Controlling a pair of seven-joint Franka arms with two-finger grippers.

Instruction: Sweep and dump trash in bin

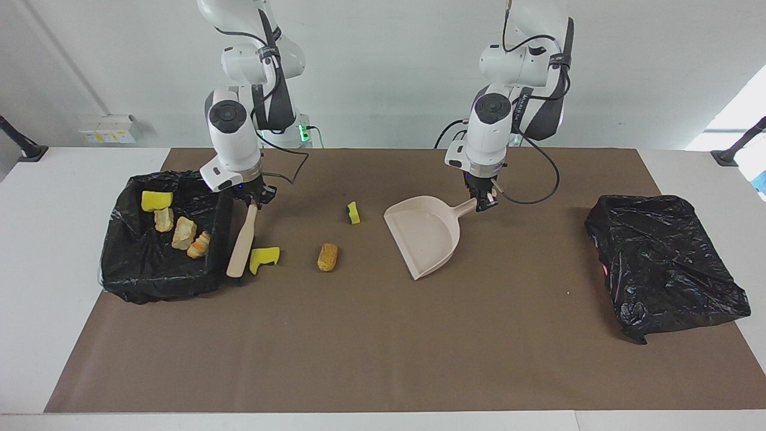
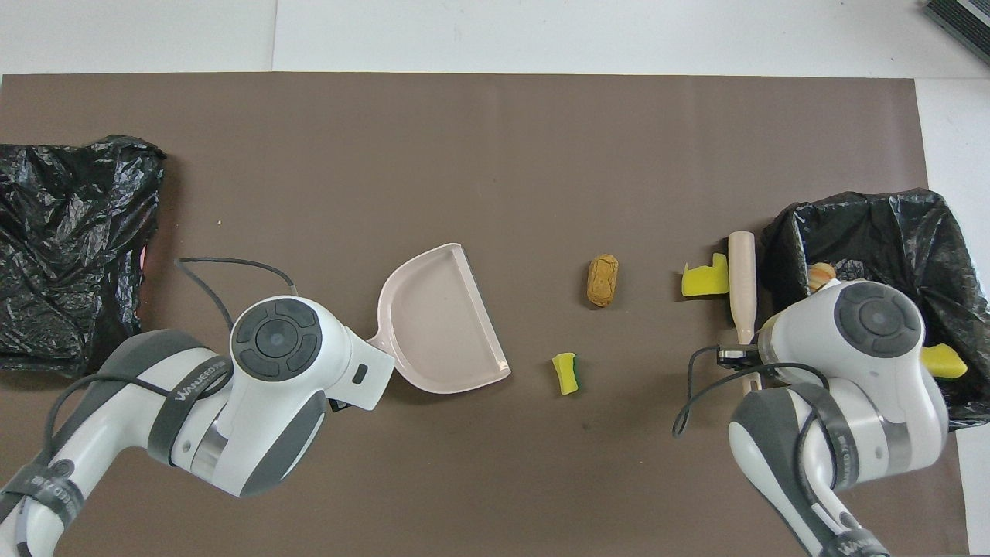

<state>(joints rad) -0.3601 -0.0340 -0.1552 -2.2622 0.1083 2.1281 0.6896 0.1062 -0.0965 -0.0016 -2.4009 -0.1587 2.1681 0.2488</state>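
Observation:
My right gripper [image 1: 252,196] is shut on the handle of a beige brush [image 1: 242,242]. The brush slants down, its head on the mat between the black-lined bin [image 1: 154,282] and a yellow sponge bit [image 1: 264,257]. A tan bread chunk [image 1: 327,256] and a green-backed sponge bit [image 1: 353,212] lie loose toward the dustpan. My left gripper [image 1: 483,201] is shut on the handle of the beige dustpan [image 1: 425,234], whose mouth faces the loose trash. In the bin lie a yellow sponge [image 1: 157,200] and bread chunks [image 1: 182,232].
A crumpled black bag [image 1: 664,263] lies at the left arm's end of the brown mat [image 1: 371,347]. In the overhead view both arm heads cover their grippers; the brush [image 2: 742,282] shows beside the bin [image 2: 874,220].

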